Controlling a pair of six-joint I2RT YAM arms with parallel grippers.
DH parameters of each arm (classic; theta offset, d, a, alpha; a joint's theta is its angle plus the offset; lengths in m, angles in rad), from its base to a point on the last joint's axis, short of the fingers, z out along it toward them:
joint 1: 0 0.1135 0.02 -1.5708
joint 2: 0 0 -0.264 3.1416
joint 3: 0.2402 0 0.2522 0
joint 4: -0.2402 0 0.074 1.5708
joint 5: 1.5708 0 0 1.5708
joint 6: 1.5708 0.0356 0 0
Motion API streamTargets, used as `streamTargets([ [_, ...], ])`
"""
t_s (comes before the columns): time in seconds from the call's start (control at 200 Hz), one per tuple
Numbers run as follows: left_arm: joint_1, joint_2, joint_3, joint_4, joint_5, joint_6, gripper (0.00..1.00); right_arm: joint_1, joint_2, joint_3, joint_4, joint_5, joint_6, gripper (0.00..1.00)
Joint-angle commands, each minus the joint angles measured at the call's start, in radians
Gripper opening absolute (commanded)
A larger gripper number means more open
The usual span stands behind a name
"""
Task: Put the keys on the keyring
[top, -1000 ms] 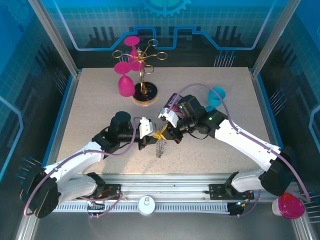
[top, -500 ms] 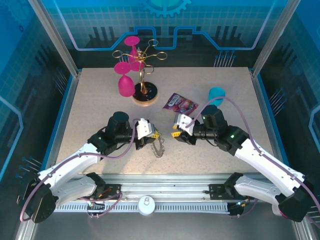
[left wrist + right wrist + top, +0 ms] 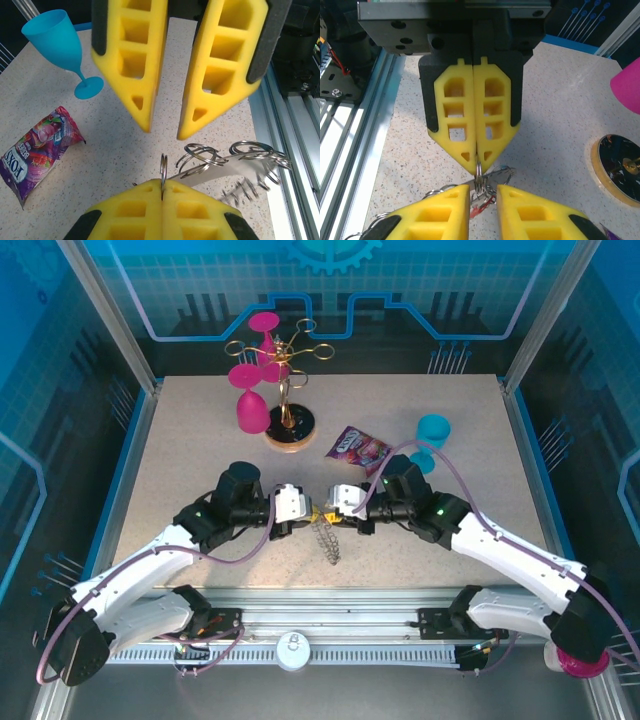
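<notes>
Our right gripper (image 3: pixel 332 514) has come back to the middle of the top view. Half a second ago it stood apart, more toward the right of the frame, and now it is nose to nose with our left gripper (image 3: pixel 310 511). Its jaws are apart and they hold nothing. In the right wrist view its two yellow fingers (image 3: pixel 435 215) stand on both sides of the wire loop that the left gripper presents. The left gripper is closed and pinches one thin silver loop of the keyring (image 3: pixel 325 535) between its fingertips; in the left wrist view this loop stands upright out of the closed tips. The keyring has also shifted a little toward the centre, and it hangs from the pinched loop in the air above the table (image 3: pixel 200 440), in the lower middle of the top view. We judge that this is a new approach for threading, so the task is not yet finished. The keyring looks like a flat grey band with many small wire loops along its edge, and it seems light and floppy. A small red piece, probably the head of the key (image 3: pixel 476 210), shows low between the right fingers, close to the pinched loop. Whether it is already on the loop we cannot tell.
</notes>
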Motion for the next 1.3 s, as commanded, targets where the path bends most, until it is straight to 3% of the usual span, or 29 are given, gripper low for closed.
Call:
streamTargets([
  [0.0,-0.009,-0.021,0.042,-0.002,0.031,0.046,0.00,0.018,0.016,0.010,0.030,-0.012,-0.022,0.24],
  [0.47,-0.011,-0.029,0.050,-0.017,0.044,0.059,0.00,0.043,0.055,0.040,0.033,0.001,-0.029,0.19],
  [0.65,-0.014,-0.036,0.056,-0.027,0.046,0.054,0.00,0.048,0.057,0.040,0.028,-0.005,-0.026,0.09],
  [0.961,-0.014,-0.049,0.062,-0.037,0.065,0.041,0.00,0.049,0.059,0.041,0.026,0.002,-0.021,0.16],
  [1.156,-0.014,-0.051,0.062,-0.038,0.083,0.032,0.00,0.053,0.042,0.043,0.038,-0.005,-0.024,0.00],
  [1.291,-0.013,-0.060,0.051,-0.047,0.064,0.034,0.00,0.043,0.016,0.033,0.038,-0.030,-0.011,0.00],
])
